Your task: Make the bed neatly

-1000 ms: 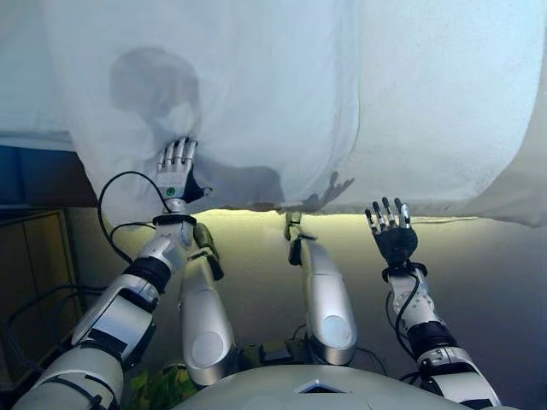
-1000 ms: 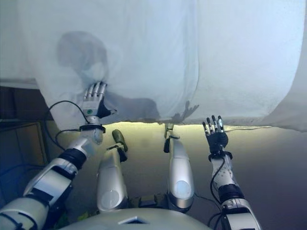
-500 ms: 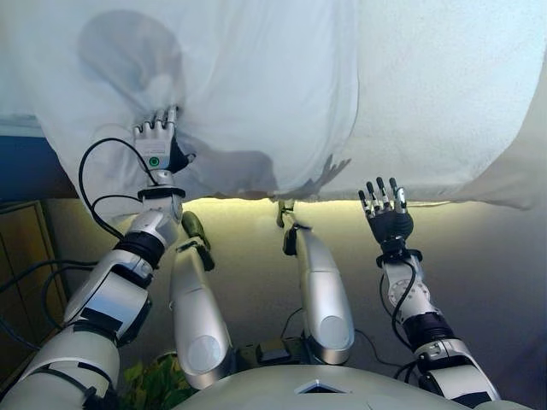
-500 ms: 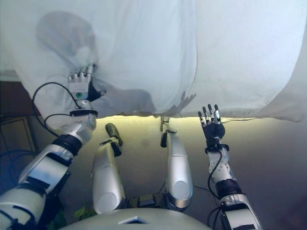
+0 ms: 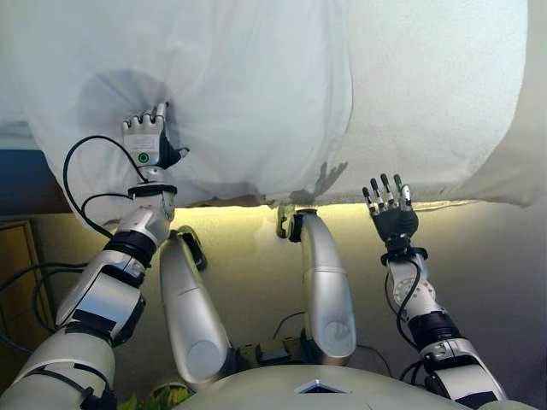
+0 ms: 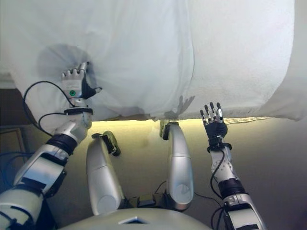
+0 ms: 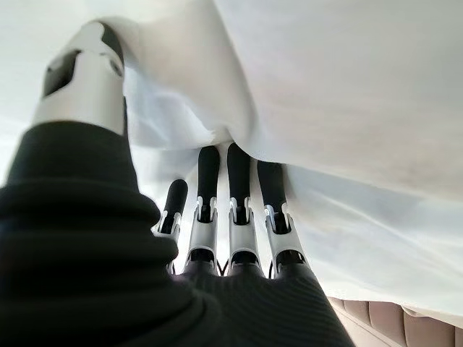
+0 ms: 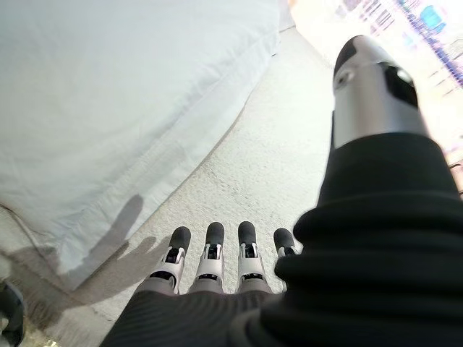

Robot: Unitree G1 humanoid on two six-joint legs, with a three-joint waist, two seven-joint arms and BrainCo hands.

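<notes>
A smooth white sheet [image 5: 239, 85] lies over the left part of the bed, its edge hanging over the near side. A textured white blanket [image 5: 427, 85] covers the right part. My left hand [image 5: 145, 141] rests on the sheet near its left end, fingers [image 7: 239, 188] straight with their tips pushed under a fold of the cloth and the thumb apart. My right hand [image 5: 391, 213] is open and empty, held just off the bed's near edge below the blanket. The right wrist view shows the sheet [image 8: 108, 108] lapping over the blanket [image 8: 268, 159].
A dark bed side [image 5: 26, 179] and a wooden cabinet [image 5: 17, 256] stand at the far left below the sheet. Lit floor [image 5: 248, 256] runs along under the bed's near edge. The blanket's right end [image 5: 504, 179] hangs down over the edge.
My left hand has moved farther onto the sheet, and its fingertips now sit in a fold. The view has shifted only slightly. The right hand has stayed open by the bed's edge.
</notes>
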